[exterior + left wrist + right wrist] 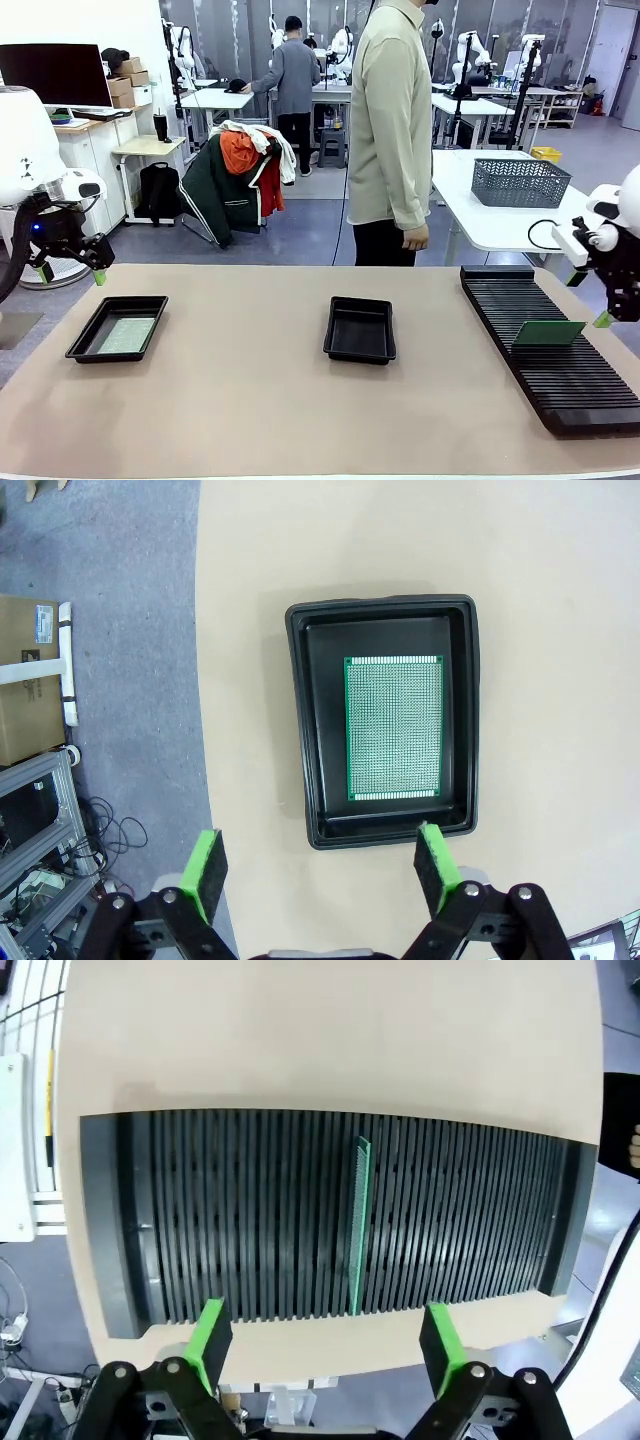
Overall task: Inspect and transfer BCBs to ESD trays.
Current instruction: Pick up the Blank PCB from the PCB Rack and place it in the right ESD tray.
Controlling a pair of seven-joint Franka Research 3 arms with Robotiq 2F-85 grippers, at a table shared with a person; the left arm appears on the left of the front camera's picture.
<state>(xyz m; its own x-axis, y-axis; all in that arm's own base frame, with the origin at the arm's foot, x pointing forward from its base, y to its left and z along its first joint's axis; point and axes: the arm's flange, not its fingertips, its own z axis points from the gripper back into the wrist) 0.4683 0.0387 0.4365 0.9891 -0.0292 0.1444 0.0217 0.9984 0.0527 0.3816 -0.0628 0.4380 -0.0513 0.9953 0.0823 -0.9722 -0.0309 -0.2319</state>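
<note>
Two pincers, both with fingers apart and holding nothing. The left pincer [318, 865] hangs over the loaded ESD tray [320, 730], well left of the empty ESD tray [360, 330] at mid-counter [250, 400]; one BCB [394, 727] lies flat on the loaded tray's floor. The right pincer [325, 1340] hangs over the slotted rack [200, 1210], well right of the empty ESD tray; a second BCB [358, 1220] stands on edge in a slot. Beyond the empty ESD tray, a person [390, 130] stands at the far edge

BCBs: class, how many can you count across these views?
2. One BCB lies flat in the left ESD tray; the other BCB stands on edge in the slotted black rack on the right.
</note>
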